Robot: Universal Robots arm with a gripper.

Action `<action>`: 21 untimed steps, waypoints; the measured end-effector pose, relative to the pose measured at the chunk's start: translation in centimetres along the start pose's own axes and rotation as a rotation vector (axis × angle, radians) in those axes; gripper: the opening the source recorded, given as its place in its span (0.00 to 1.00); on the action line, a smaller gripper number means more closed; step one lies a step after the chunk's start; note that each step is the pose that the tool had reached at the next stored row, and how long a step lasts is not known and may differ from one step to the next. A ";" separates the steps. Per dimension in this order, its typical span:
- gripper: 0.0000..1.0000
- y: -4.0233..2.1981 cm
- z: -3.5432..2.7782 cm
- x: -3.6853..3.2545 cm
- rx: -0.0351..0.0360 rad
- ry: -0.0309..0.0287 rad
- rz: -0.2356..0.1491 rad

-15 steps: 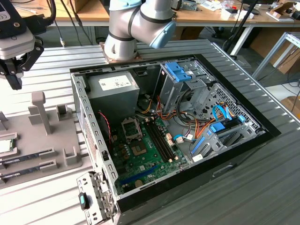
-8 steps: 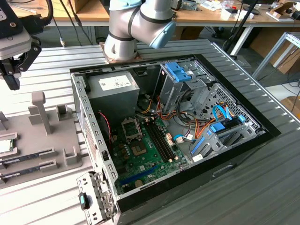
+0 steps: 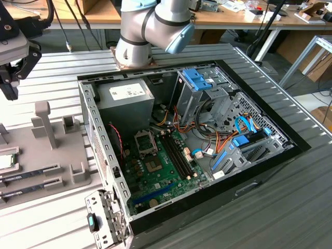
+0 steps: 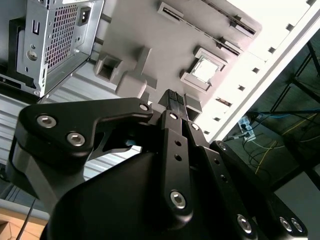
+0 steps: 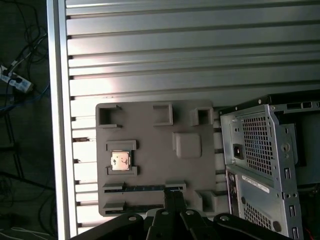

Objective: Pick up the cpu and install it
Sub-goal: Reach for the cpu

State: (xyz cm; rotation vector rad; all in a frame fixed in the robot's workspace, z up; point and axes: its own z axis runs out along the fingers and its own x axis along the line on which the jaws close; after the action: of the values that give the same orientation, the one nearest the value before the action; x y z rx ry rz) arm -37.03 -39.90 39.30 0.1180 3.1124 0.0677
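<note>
- gripper (image 3: 10,93) hangs over the exterior view's left end of the bench (image 3: 62,72). in both wrist views its fingers (image 5: 168,199) are pressed together with nothing pinched between them.
- below it, a grey fixture tray (image 5: 150,145) lies flat on the bench.
- the cpu (image 5: 120,161) sits in the tray's square framed pocket, silver top up, apart from the fingers. it also shows in the second wrist view (image 4: 205,71) and at the exterior view's left edge (image 3: 5,161).
- two memory sticks (image 3: 31,174) lie in long slots just beside that pocket; other tray pockets are empty.
- right of the tray: open pc case (image 3: 85,104) lying on its side, touching the bench.
- inside it: grey power supply (image 3: 127,96) at the far corner, green motherboard (image 3: 155,171) on the floor of the case, a metal-framed socket (image 3: 146,142) on the board.
- further right in the case: drive cage with blue brackets (image 3: 199,80), orange and blue cables.
- bench is slatted aluminium. wooden tables (image 3: 233,18) with clutter stand behind it, and loose cables on the floor (image 5: 20,85).
</note>
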 end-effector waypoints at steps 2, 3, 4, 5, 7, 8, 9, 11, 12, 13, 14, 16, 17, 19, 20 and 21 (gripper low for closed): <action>0.11 -0.01 -0.01 0.12 0.0001 0.0001 0.000; 0.11 -0.02 -0.01 0.22 0.0000 0.0001 0.000; 0.11 -0.02 -0.01 0.32 0.0000 0.0001 0.000; 0.11 -0.03 -0.02 0.42 0.0001 0.0002 0.000; 0.11 -0.05 -0.02 0.61 0.0000 0.0001 0.000; 0.11 -0.05 -0.02 0.72 0.0000 0.0001 0.000; 0.11 -0.06 -0.03 0.76 0.0001 0.0002 0.000; 0.11 -0.07 -0.03 0.90 0.0001 0.0002 0.000; 0.11 -0.07 -0.03 0.95 0.0001 0.0002 0.000; 0.11 -0.08 -0.03 1.00 0.0001 0.0001 0.000; 0.11 -0.08 -0.03 1.10 0.0000 0.0001 0.000; 0.11 -0.10 -0.04 1.28 0.0001 0.0002 0.000; 0.11 -0.12 -0.05 1.61 0.0001 0.0002 0.000; 0.11 -0.14 -0.05 1.88 0.0000 0.0001 0.000; 0.11 -0.15 -0.05 1.99 0.0000 0.0001 0.000; 0.11 -0.15 -0.06 2.06 0.0001 0.0002 0.000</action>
State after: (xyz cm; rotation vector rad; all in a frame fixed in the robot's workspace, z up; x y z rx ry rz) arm -39.10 -39.89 39.31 0.1180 3.1126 0.0676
